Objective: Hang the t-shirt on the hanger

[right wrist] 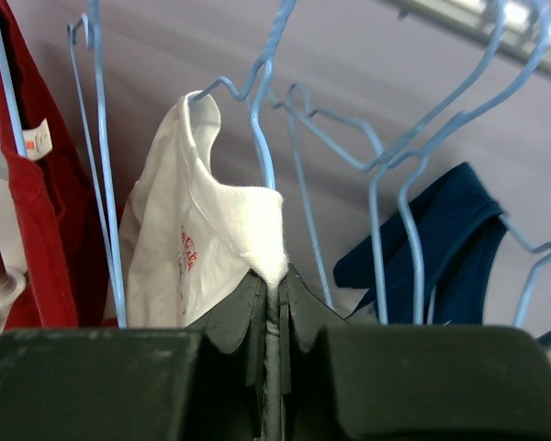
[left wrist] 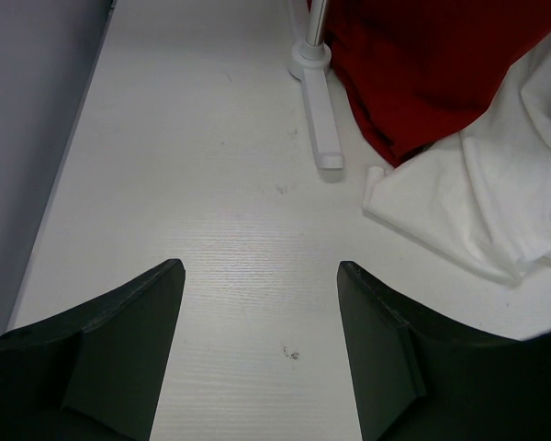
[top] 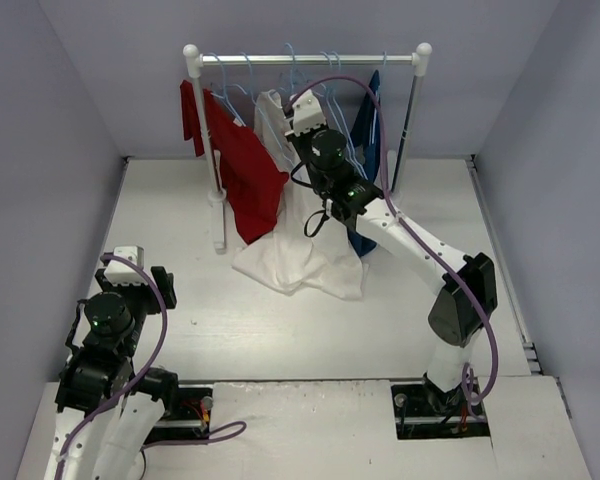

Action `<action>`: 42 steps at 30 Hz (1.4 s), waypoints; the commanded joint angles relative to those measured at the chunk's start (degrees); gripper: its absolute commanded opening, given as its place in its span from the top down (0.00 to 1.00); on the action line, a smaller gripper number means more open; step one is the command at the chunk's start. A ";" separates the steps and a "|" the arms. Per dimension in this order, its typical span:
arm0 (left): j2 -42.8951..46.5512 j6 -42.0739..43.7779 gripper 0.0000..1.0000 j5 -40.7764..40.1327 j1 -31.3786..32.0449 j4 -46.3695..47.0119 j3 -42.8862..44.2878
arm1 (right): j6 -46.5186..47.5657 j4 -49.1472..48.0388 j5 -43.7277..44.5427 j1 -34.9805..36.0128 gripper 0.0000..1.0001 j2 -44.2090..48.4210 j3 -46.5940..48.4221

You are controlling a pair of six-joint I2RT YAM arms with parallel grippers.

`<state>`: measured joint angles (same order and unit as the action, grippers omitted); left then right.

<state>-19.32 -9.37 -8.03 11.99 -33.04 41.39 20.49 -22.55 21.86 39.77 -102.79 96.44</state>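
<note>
The white t-shirt (top: pixel 300 255) hangs from the rail and spills onto the table. In the right wrist view the t-shirt (right wrist: pixel 202 248) shows its red logo, and one shoulder is draped over a pale-blue hanger (right wrist: pixel 257 119). My right gripper (right wrist: pixel 274 276) is shut on a fold of the t-shirt's neck edge, just below that hanger's wire. In the top view the right gripper (top: pixel 298 118) is up at the rail. My left gripper (left wrist: pixel 260 285) is open and empty, well above the table, left of the t-shirt's hem (left wrist: pixel 477 202).
A red shirt (top: pixel 242 165) hangs at the left of the rack (top: pixel 310 58) and a navy-blue shirt (top: pixel 368 130) at the right. Several bare pale-blue hangers (right wrist: pixel 413 156) hang between them. The rack's white foot (left wrist: pixel 320 110) stands ahead of my left gripper.
</note>
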 commanded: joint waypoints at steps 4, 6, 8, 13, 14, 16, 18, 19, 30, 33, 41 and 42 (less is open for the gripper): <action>-0.28 0.55 0.36 -0.41 0.17 4.62 0.22 | -4.64 -7.65 2.43 -0.13 0.91 3.41 -3.01; -0.28 0.49 0.33 -0.41 0.23 4.65 0.27 | -4.59 -6.98 2.31 -0.13 0.82 4.78 -3.49; -0.38 0.65 0.31 -0.71 0.24 4.62 0.29 | -4.48 -6.37 2.27 -0.13 0.72 5.95 -4.39; -0.85 0.40 0.25 -1.11 0.40 3.86 2.49 | -5.69 -2.65 1.55 0.09 0.32 12.55 -5.08; -1.21 0.40 0.25 -1.11 0.40 3.32 3.41 | -6.17 -1.24 1.16 0.13 0.24 13.95 -5.18; -2.75 0.66 0.25 -1.51 0.49 1.13 7.03 | -7.14 0.95 1.01 0.05 0.14 18.87 -6.98; -4.72 0.84 0.24 -2.84 0.41 -2.30 11.86 | -8.17 2.39 1.42 0.05 0.02 24.70 -10.41; -5.39 0.98 0.22 -3.14 0.40 -3.49 13.42 | -8.67 3.05 2.33 0.05 0.00 28.57 -13.05; -4.20 0.84 0.18 -4.66 0.74 -13.24 22.83 | -18.52 20.18 8.43 0.05 0.00 67.24 -37.49; -2.73 0.93 0.18 -6.62 1.34 -13.11 21.11 | -20.41 24.52 13.23 0.13 0.00 75.95 -43.29; 0.62 -0.24 0.14 -8.08 2.69 -12.69 15.17 | -25.76 32.33 18.17 0.07 0.00 92.82 -53.55; 1.10 -0.28 0.12 -8.12 2.89 -12.39 14.20 | -25.99 32.64 18.79 0.11 0.00 93.57 -54.14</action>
<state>-18.91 -8.75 -14.90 14.04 -47.79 57.49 -2.02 9.25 34.99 39.75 -11.44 43.88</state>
